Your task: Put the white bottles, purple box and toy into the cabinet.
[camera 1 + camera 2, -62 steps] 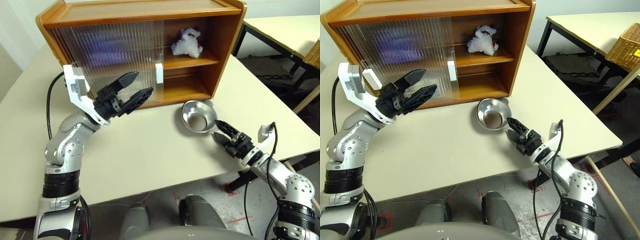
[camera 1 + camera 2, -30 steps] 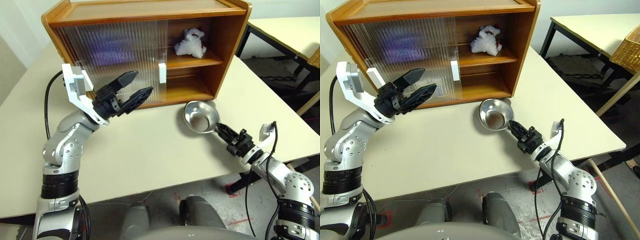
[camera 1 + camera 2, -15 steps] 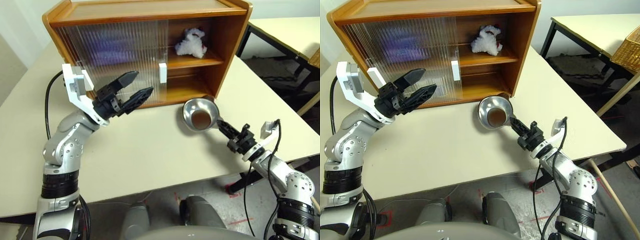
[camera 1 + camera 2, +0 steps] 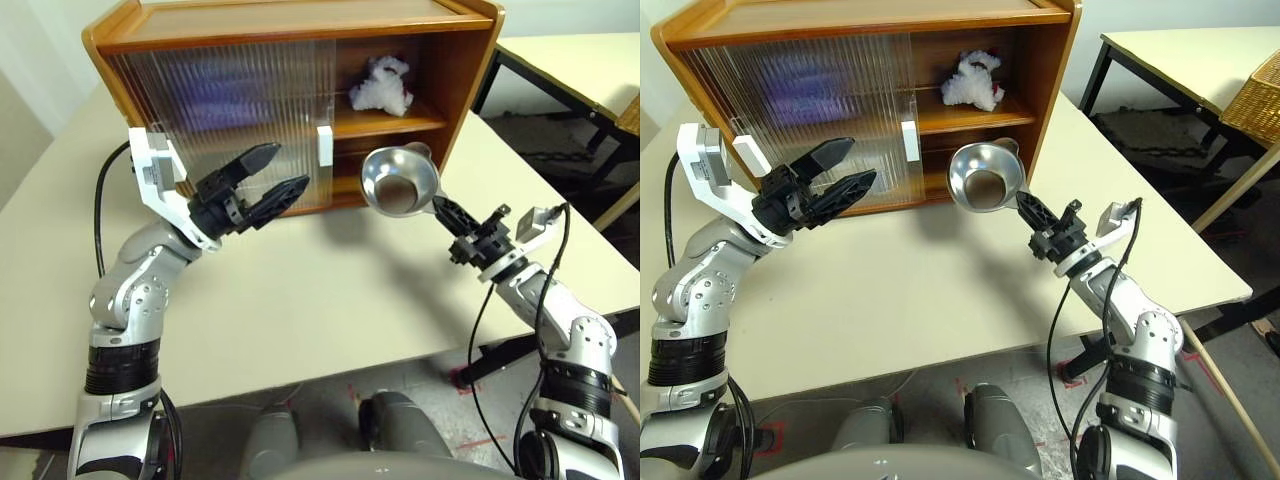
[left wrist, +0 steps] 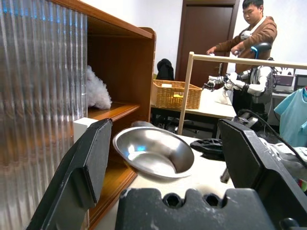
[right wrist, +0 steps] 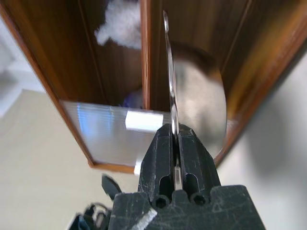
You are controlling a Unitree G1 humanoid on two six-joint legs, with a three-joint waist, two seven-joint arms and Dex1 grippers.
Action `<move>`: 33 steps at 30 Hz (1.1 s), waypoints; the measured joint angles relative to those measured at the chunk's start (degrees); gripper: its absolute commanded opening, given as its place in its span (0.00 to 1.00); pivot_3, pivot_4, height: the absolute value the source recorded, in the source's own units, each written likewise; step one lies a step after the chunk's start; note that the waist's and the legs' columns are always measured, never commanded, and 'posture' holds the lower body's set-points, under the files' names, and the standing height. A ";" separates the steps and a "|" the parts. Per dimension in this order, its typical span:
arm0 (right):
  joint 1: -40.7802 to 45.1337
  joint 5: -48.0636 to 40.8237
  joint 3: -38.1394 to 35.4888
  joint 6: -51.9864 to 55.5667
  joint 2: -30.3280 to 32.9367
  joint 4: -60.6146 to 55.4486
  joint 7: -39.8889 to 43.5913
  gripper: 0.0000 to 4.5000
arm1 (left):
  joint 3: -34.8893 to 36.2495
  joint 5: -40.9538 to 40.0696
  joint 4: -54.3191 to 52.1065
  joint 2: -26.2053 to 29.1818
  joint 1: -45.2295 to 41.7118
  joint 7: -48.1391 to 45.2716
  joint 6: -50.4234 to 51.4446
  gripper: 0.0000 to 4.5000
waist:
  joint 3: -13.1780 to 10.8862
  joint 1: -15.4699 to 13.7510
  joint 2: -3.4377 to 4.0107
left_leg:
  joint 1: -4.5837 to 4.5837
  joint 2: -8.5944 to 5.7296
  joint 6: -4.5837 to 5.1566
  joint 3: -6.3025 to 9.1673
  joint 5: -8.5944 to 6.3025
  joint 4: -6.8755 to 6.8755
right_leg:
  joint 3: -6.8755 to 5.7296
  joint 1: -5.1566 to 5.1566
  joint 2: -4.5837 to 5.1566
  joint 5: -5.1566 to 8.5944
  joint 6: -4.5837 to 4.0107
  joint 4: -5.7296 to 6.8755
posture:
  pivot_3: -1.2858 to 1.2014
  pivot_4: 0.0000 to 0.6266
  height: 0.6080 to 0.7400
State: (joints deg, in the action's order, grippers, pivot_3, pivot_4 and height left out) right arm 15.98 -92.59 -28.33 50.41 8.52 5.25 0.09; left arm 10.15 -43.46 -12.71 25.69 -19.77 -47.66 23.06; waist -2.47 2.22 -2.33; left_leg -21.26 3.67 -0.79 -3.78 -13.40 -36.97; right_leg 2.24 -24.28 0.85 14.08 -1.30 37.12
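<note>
Toy (image 4: 381, 86), white and fluffy, sits on the cabinet (image 4: 300, 40) shelf; right gripper (image 4: 446, 212) pinches the bowl (image 4: 398, 181) rim; left gripper (image 4: 268, 171) gapes empty.

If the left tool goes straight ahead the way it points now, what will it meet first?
Probably the metal bowl, which the right tool holds by its rim: in the left wrist view it sits between the left tool's open fingers. Depth is unclear, so the line may pass it.
</note>
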 measured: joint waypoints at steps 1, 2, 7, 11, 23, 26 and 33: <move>1.28 0.06 -0.21 -0.84 0.02 1.84 0.09 0.00 | 0.05 0.07 -0.08 0.15 0.06 0.06 -0.01 1.00 | 0.00 -0.07 0.01 | -0.01 0.00 0.00 0.00 0.00 0.01 | 0.00 0.00 0.00 0.00 0.00 -0.02 | 0.56 0.00 1.00; 2.38 0.14 -0.49 -1.33 0.04 3.24 0.19 0.00 | 0.12 0.17 -0.22 0.33 0.15 0.13 -0.02 1.00 | -0.01 -0.13 0.01 | -0.02 0.00 0.00 0.00 0.00 0.01 | 0.00 0.00 0.00 0.00 0.00 -0.03 | 0.56 0.00 1.00; 6.86 2.15 -1.41 -2.51 1.21 9.71 3.29 0.00 | 0.79 0.25 -2.35 0.65 1.22 0.94 -0.01 1.00 | -0.01 -0.21 0.01 | -0.07 0.01 0.04 0.01 -0.02 0.07 | -0.01 0.00 0.00 -0.02 0.03 -0.14 | 0.56 0.00 1.00; 8.92 5.12 -1.42 -2.58 1.32 15.81 6.50 0.00 | 1.26 0.25 -3.46 0.81 2.78 1.60 -0.01 1.00 | -0.01 -0.31 0.02 | -0.07 0.02 0.05 0.02 -0.02 0.05 | -0.02 0.00 0.00 -0.02 0.04 -0.13 | 0.58 0.00 1.00; 22.18 19.43 -2.33 -9.19 2.58 40.32 19.53 0.00 | 2.93 -0.23 -7.56 1.66 5.78 4.15 0.10 1.00 | -0.03 -1.49 0.05 | -0.06 0.01 0.07 -0.01 -0.01 0.05 | 0.00 0.01 -0.03 -0.08 0.11 -0.15 | 0.61 0.00 1.00; 26.33 23.16 -3.45 -11.78 3.90 47.40 23.11 0.00 | 3.38 -0.29 -8.79 2.00 6.97 4.83 0.13 1.00 | -0.03 -2.79 0.05 | -0.05 0.01 0.07 0.03 -0.01 0.05 | -0.04 0.00 -0.04 -0.08 0.11 -0.17 | 0.62 0.00 1.00; 30.79 29.82 -5.29 -16.38 4.72 58.20 27.67 0.00 | 4.61 -0.99 -10.71 2.39 9.19 6.24 0.25 1.00 | -0.03 -5.02 0.05 | -0.04 0.01 0.08 0.02 -0.02 0.04 | -0.05 -0.01 -0.02 -0.08 0.10 -0.21 | 0.63 0.01 1.00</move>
State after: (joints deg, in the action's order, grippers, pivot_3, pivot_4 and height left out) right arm 46.78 -62.77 -33.62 34.03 13.25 63.45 27.76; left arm 14.76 -44.45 -23.42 28.08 -10.58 -41.42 23.31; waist -2.50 -2.80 -2.28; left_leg -21.31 3.69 -0.72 -3.75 -13.41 -36.93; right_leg 2.19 -24.30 0.83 14.00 -1.19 36.91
